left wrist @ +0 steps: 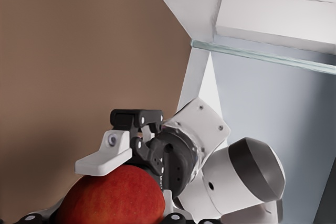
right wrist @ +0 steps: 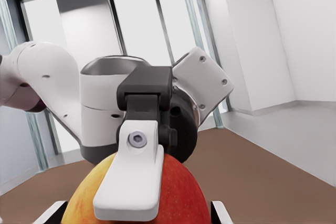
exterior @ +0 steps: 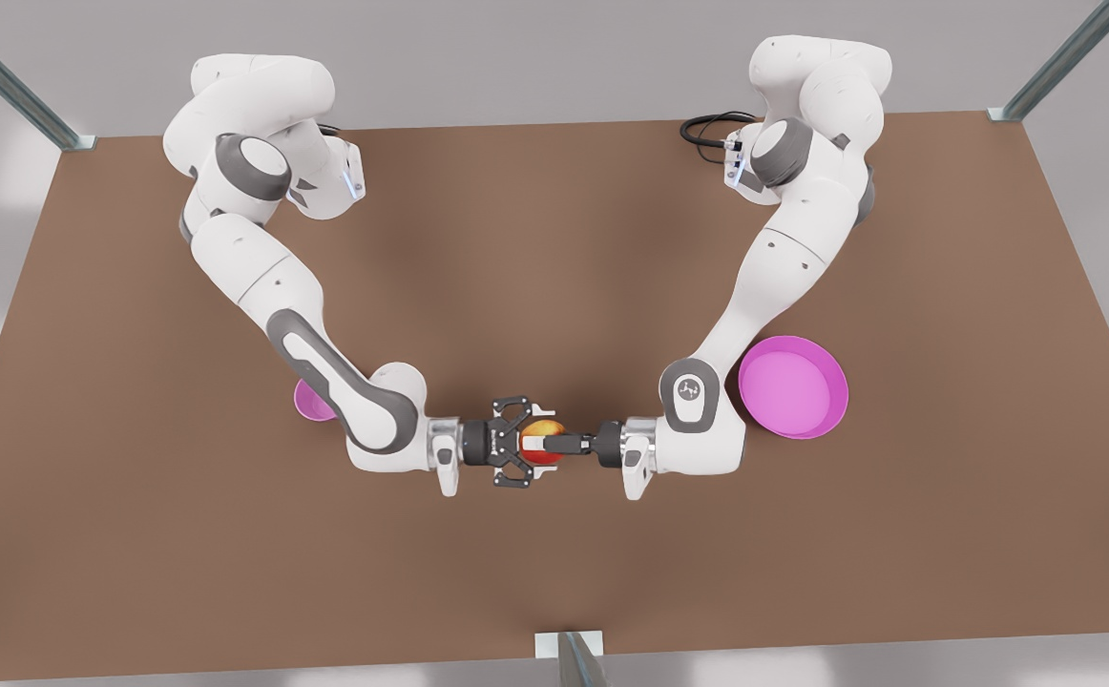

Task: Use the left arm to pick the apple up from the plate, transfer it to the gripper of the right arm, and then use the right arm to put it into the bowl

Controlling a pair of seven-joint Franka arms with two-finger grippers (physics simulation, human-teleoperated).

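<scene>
1. Apple (right wrist: 178,192), red with an orange-yellow patch, is hanging in mid-air above the brown desk (exterior: 554,239), well back from its front edge and between the two wrists.
2. Left gripper (exterior: 543,444) is reaching in from the front view's right and is clamping the apple. In the right wrist view one of its white fingers (right wrist: 131,182) is lying flat across the fruit's skin.
3. Right gripper (exterior: 524,444), the same type turned a quarter round, is facing it from the front view's left. Its jaws are standing spread wide, one on either side of the apple, and are not pressing on it in the front view.
4. In the left wrist view, one white pad (left wrist: 105,156) of the right gripper is sitting just above the apple's top. I cannot tell whether it is touching.
5. Both arms are lying low and roughly level, with the grippers pointing at each other along one line.
6. Plate (exterior: 793,386), wide and bright pink, is resting on the desk just behind the left arm's wrist.
7. Bowl (exterior: 311,401), also pink, is showing partly from behind the right arm's forearm at the front view's left.
</scene>
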